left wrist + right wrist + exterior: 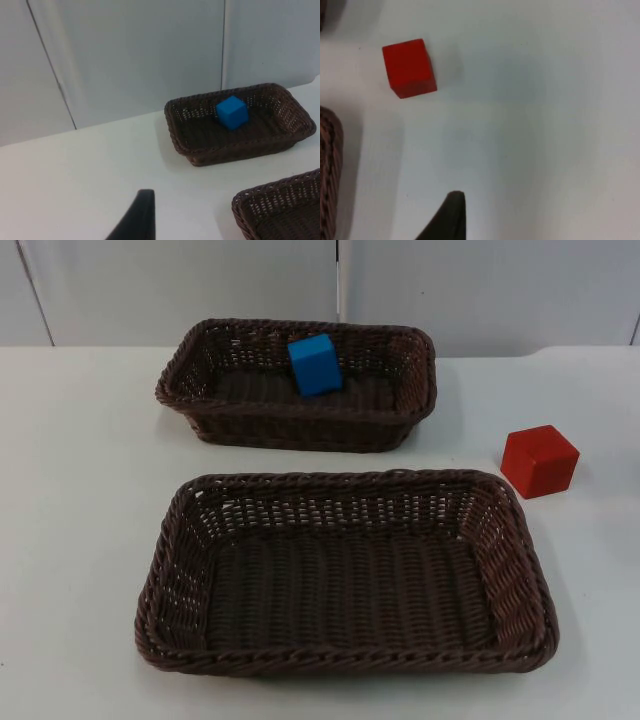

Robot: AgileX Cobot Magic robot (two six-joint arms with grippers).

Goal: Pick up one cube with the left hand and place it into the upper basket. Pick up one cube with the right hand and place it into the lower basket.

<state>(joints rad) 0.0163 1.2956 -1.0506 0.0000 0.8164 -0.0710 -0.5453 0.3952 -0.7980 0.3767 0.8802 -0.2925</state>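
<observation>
I see the blue cube (315, 364) lying in the upper basket (400, 420), the red cube (539, 460) on the bench (80, 500) just beside the lower basket (350, 660). For the left pincer (135, 220) and the right pincer (447, 217), open or closed I cannot tell.

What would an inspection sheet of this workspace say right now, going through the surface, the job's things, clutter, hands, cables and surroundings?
Surface: white table top, bare around the baskets.
Job's things: blue cube lies inside the upper dark brown woven wicker basket, near its back wall; red cube sits on the table, right of the lower dark brown woven wicker basket, apart from it; that basket holds nothing.
Clutter: nothing seen.
Hands: left hand's black fingertip is over the table, away from the upper basket; right hand's black fingertip is over the table short of the red cube.
Cables: nothing seen.
Surroundings: grey partition wall behind the table.
</observation>
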